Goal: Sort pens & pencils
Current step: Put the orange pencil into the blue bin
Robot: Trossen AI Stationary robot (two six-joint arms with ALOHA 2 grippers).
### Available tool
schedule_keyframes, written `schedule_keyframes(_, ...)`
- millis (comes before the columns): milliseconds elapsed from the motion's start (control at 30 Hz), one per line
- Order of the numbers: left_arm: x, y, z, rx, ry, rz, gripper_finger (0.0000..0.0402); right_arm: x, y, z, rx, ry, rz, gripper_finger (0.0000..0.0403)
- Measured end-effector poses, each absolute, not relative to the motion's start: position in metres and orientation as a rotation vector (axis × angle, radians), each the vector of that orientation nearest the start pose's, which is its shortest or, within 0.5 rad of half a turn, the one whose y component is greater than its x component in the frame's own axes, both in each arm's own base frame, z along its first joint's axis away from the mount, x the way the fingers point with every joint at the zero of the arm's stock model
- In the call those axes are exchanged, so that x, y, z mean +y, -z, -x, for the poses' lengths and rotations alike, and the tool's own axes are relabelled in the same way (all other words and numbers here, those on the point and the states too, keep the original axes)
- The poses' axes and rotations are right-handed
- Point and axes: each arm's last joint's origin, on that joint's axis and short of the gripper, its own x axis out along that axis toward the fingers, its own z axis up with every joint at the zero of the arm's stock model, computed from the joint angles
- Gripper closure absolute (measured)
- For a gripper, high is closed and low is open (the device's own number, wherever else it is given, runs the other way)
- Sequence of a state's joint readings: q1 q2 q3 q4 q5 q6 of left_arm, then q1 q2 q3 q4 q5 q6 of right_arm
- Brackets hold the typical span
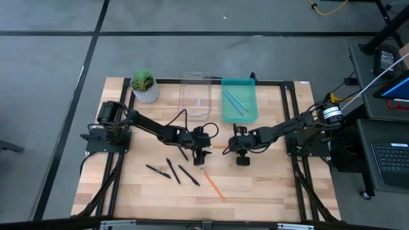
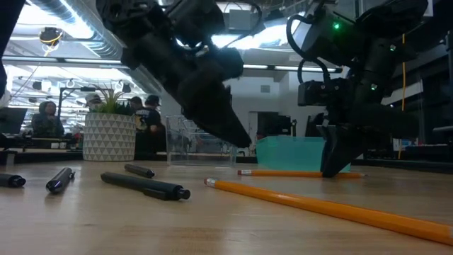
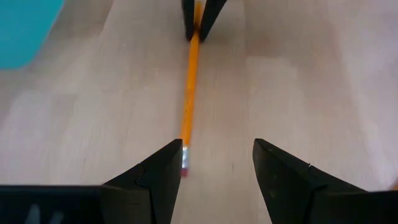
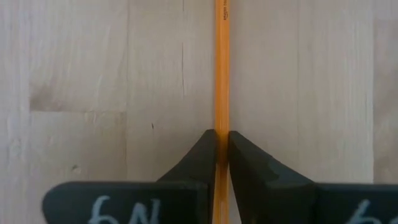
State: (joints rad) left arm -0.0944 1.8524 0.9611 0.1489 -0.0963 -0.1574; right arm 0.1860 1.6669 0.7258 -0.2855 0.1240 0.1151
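An orange pencil [image 1: 220,147] lies on the wooden table between my two grippers. My right gripper [image 4: 222,134] is shut on it and stands over it in the low view [image 2: 336,166]. My left gripper [image 3: 217,155] is open and hangs a little above the table [image 2: 241,138]. The pencil's eraser end [image 3: 184,163] lies just by one of its fingertips; whether they touch I cannot tell. A second orange pencil [image 1: 213,183] lies nearer the front edge. Several black pens [image 1: 172,170] lie on the table to the left of it. Two light blue pencils [image 1: 234,101] lie in the teal tray [image 1: 250,108]. My right gripper pinches the orange pencil between its two fingertips, on the shaft [image 4: 221,118] toward the end away from the eraser. The fingers come from above, pointing down, one on each side of the shaft. The pencil lies level along the table [image 2: 297,173].
A clear plastic box [image 1: 195,96] stands at the back beside the teal tray. A potted plant [image 1: 144,85] stands at the back left. A black frame [image 1: 287,115] runs around the table. People show in the room behind the table [image 2: 46,117]. Bare wood lies at the front right [image 1: 268,185].
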Motion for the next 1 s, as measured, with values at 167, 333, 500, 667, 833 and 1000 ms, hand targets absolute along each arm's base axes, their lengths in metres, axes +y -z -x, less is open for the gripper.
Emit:
schedule_keyframes(167, -0.029, -0.124, -0.365, 0.768, -0.160, 0.034, 0.0211, 0.047, -0.113, -0.267, 1.206, 0.004, 0.090, 0.0362)
schedule_keyframes(333, -0.026, -0.121, -0.367, 0.759, -0.168, 0.061, 0.0211, 0.047, -0.113, -0.267, 1.204, -0.003, 0.095, 0.0362)
schedule_keyframes(500, -0.021, -0.109, -0.368, 0.793, -0.129, 0.108, 0.0211, 0.047, -0.113, -0.267, 1.203, -0.006, 0.092, 0.0362)
schedule_keyframes(667, -0.020, -0.102, -0.370, 0.802, -0.138, 0.090, 0.0212, 0.047, -0.113, -0.268, 1.197, -0.005, 0.087, 0.0362)
schedule_keyframes(833, -0.020, -0.099, -0.370, 0.814, -0.131, 0.057, 0.0241, 0.047, -0.113, -0.268, 1.189, -0.011, 0.085, 0.0362)
schedule_keyframes(1000, -0.021, -0.097, -0.369, 0.829, -0.122, 0.042, 0.0314, 0.048, -0.113, -0.269, 1.187, -0.013, 0.080, 0.0362)
